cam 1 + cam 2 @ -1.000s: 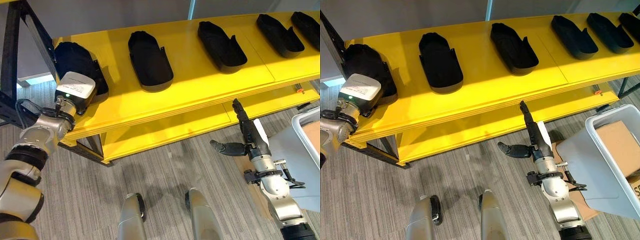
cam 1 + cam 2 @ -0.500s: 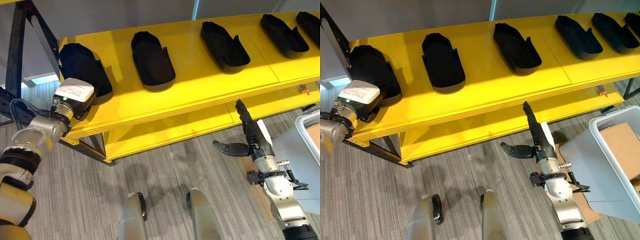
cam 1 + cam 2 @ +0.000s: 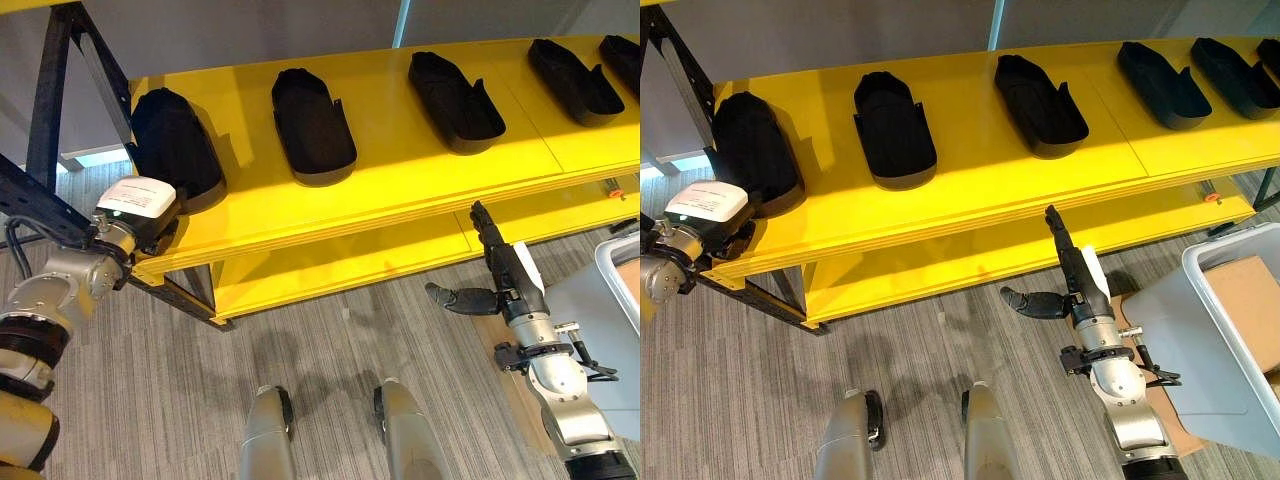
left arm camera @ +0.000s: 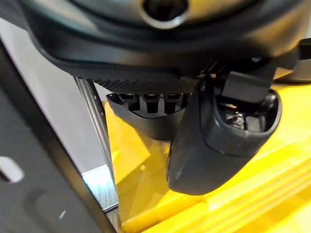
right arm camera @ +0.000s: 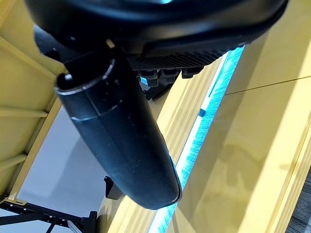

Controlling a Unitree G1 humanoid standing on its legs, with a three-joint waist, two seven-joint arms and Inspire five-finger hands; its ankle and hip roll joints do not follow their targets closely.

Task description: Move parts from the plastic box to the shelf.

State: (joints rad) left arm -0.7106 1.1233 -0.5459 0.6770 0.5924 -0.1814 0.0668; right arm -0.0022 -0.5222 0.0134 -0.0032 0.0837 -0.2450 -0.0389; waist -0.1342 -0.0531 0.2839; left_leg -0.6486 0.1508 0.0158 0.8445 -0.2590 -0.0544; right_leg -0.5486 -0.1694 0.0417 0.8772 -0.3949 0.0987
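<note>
Several black moulded parts lie in a row on the yellow shelf (image 3: 400, 170). The leftmost part (image 3: 172, 145) sits at the shelf's left end, with another part (image 3: 313, 125) to its right. My left hand (image 3: 135, 205) hangs at the shelf's front edge just below the leftmost part, apart from it and holding nothing. Its thumb (image 4: 218, 141) hangs over the yellow surface. My right hand (image 3: 505, 275) is open in front of the lower shelf, fingers pointing forward, thumb out to the side, empty. The grey plastic box (image 3: 1180, 340) stands on the floor to the right.
A brown cardboard sheet (image 3: 1245, 300) lies inside the box. A black metal frame (image 3: 60, 120) carries the shelf's left end, beside my left arm. A lower yellow shelf (image 3: 330, 265) runs beneath the top one. Grey carpet covers the floor in front.
My left hand has drawn back down and to the left, off the leftmost part, which stays on the shelf. The view has shifted slightly. The right hand has hardly moved.
</note>
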